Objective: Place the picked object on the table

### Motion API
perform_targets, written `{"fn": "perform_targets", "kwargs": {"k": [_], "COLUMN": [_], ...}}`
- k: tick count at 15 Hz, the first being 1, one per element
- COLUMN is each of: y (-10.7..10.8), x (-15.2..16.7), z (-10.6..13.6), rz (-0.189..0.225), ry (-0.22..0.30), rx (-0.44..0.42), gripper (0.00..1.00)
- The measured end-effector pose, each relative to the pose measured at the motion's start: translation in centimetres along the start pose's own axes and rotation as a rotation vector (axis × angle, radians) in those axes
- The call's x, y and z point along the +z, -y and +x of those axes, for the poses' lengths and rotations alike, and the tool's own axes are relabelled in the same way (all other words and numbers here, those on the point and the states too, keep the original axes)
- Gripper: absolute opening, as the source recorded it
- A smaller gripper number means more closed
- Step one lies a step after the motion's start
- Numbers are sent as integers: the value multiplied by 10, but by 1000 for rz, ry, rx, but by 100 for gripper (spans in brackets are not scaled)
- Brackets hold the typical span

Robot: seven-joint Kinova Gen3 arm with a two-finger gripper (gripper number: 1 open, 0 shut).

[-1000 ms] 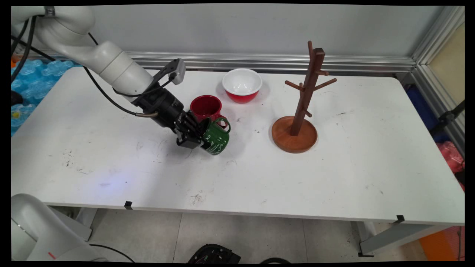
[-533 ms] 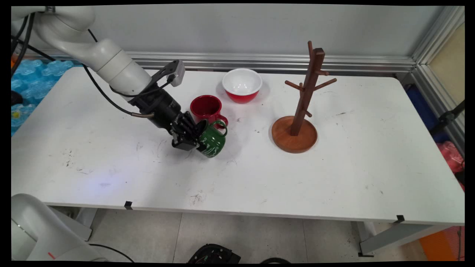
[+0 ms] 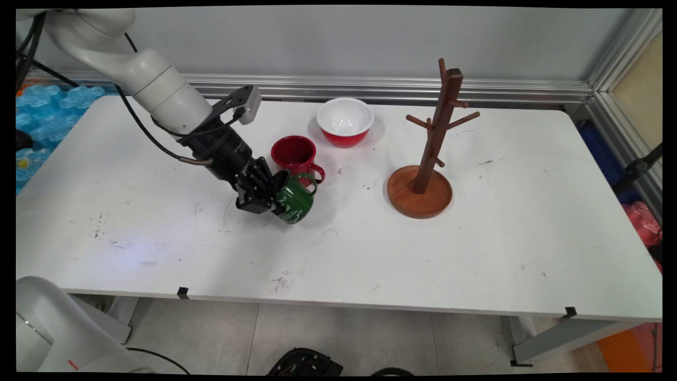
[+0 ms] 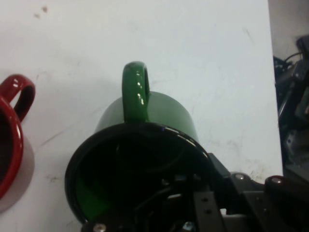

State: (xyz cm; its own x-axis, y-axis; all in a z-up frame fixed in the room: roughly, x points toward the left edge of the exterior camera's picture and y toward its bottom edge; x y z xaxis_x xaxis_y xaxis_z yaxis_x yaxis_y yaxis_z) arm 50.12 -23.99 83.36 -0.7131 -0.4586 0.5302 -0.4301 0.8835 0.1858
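My gripper is shut on the rim of a green mug, which hangs tilted just above the table, left of centre. The mug's handle points up and to the right. In the hand view the green mug fills the middle, its dark mouth facing the camera and its handle on top, with my gripper clamped on the rim at the bottom. A red mug stands upright right behind the green one; its handle and side show at the hand view's left edge.
A red bowl with a white inside sits at the back of the table. A wooden mug tree on a round base stands to the right. Blue packs lie beyond the table's left end.
My gripper has drawn the green mug to the left, away from the red mug's handle. The mug's tilt has hardly changed.
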Motion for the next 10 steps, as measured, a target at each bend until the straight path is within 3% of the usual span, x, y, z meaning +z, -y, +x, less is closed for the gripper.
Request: {"fn": "perform_targets", "kwargs": {"k": [10], "y": [8], "x": [3], "z": [-2], "rz": [2], "ry": [49], "rx": [73], "gripper": [0]}}
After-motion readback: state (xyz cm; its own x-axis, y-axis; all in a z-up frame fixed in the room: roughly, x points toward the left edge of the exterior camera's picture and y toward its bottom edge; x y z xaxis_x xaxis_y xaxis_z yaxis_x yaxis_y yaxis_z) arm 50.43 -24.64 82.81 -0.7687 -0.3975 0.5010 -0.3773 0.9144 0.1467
